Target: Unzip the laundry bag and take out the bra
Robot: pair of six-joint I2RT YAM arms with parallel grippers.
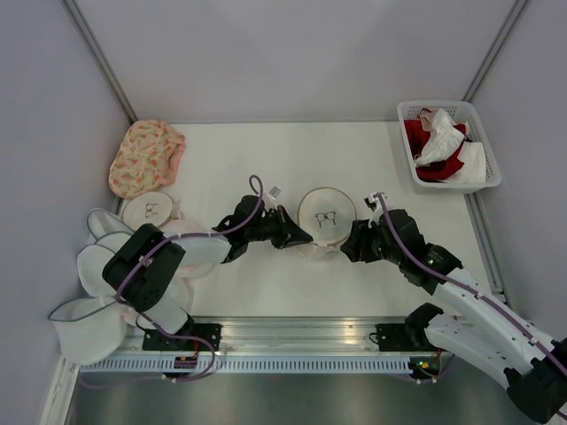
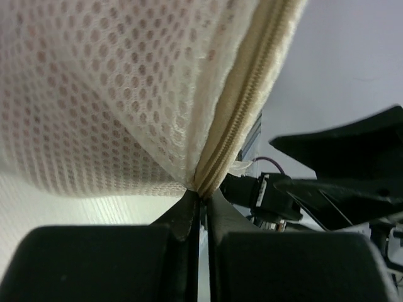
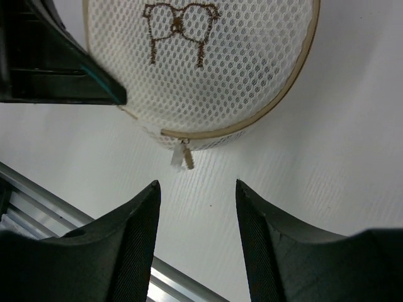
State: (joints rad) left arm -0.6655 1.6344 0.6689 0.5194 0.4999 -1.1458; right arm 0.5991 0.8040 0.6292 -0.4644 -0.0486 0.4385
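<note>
Where your left fingers (image 2: 184, 219) meet, they are pinched shut on the laundry bag (image 2: 94, 94), gripping its mesh edge right beside the beige zipper (image 2: 242, 113). Your right fingers (image 3: 140, 217) stand apart with nothing between them. They point at the zipper pull (image 3: 182, 155), which hangs from the bag's near rim just ahead of the tips without touching them. The bag is a round cream mesh pouch with a dark bra icon (image 3: 179, 28) on its flat top. It sits near the middle of the white table (image 1: 266, 159), with your left fingers at its left side and your right fingers at its right. Well apart at the left rear lie a peach floral bag (image 1: 146, 158) and, just in front of it, another round white pouch (image 1: 151, 211). A white basket (image 1: 461, 187) of red and white laundry (image 1: 425, 137) stands at the far right corner.
</note>
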